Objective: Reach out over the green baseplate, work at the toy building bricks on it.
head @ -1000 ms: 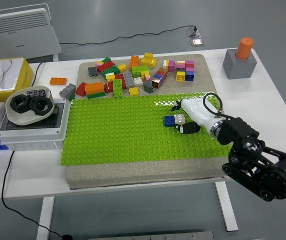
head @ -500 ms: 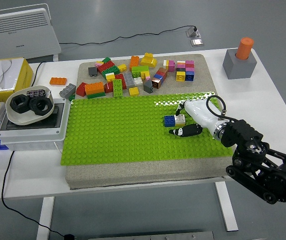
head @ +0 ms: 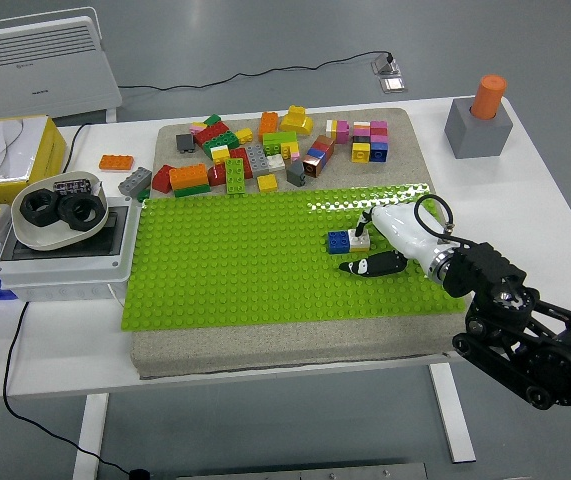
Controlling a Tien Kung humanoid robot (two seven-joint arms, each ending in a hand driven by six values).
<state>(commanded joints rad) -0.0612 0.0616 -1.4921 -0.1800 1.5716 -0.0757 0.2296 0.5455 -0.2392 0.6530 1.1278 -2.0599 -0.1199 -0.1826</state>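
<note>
The green baseplate [head: 235, 260] lies on a beige mat in the middle of the table. Right of its centre a small blue brick [head: 338, 240] and a white brick [head: 361, 242] sit side by side on the studs. My right hand [head: 357, 248], white with black fingertips, reaches in from the lower right. One fingertip [head: 363, 227] rests at the white brick's top edge, and the thumb lies flat on the plate just in front of the bricks. The fingers are spread and hold nothing. The left arm is out of view.
Several loose bricks [head: 265, 150] are heaped on the mat behind the plate. An orange brick [head: 116, 162] and a grey box with black rings [head: 60, 235] stand at the left. A grey block with an orange peg [head: 479, 122] is at the back right.
My right hand has barely moved. The two bricks have stayed in place.
</note>
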